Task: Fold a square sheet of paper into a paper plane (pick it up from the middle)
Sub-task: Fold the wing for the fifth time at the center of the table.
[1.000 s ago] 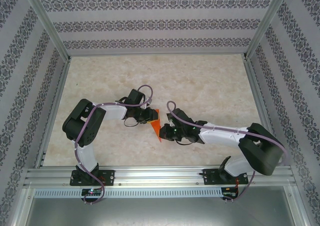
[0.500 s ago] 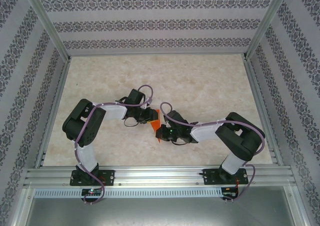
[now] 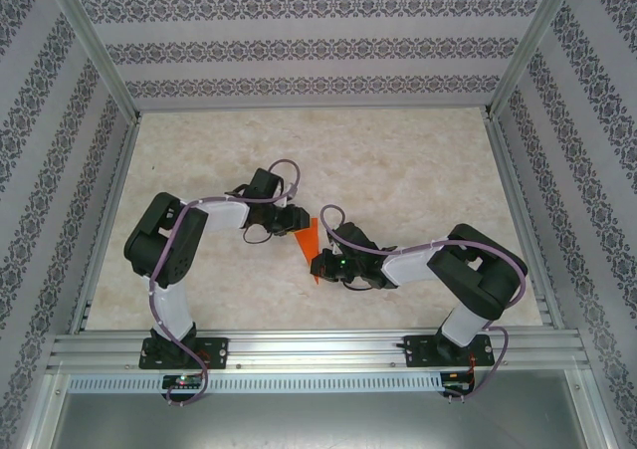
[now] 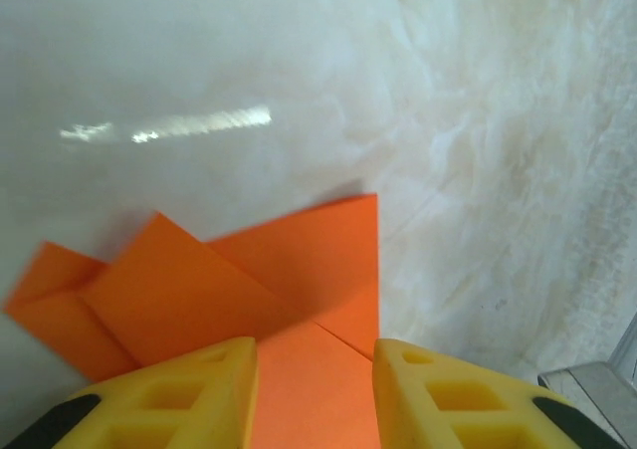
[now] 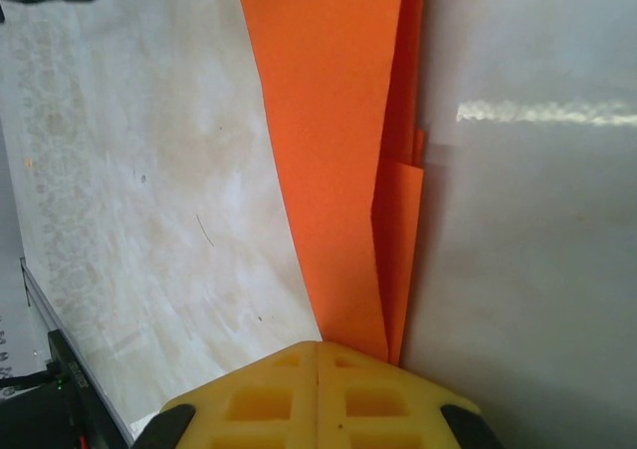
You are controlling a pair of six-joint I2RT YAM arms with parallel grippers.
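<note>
The pale marbled table point(image 3: 418, 170) takes up the middle of the top view. Just below its centre both arms bend inward to meet over the paper plane point(image 3: 309, 240), a narrow bright orange wedge lying flat between them with its tip toward the lower edge of the frame. It looks like a half-made dart. From the left wrist camera, overlapping flaps and a diagonal crease show, with one corner flap jutting out at the lower left. From the right wrist camera, a long panel tapers downward and a second layer lifts slightly along its right edge. The right gripper point(image 5: 318, 394) is closed pad against pad at the bottom of its own view, and the narrow end of the paper runs right into the seam, so I judge it pinched there. The left gripper point(image 4: 314, 394) stands partly open, its yellow fingers point(image 4: 169, 404) apart with the orange paper showing flat through the gap; whether the pads touch it I cannot tell. The paper should be feather-light, thin and limp, stiffer only along its creases. It is likely to slide on the glossy tabletop and to crumple or tear under a hard squeeze. The safest hold looks like the layered centre fold at mid-length, where several thicknesses stack, rather than a single loose flap or the fine tip.
</note>
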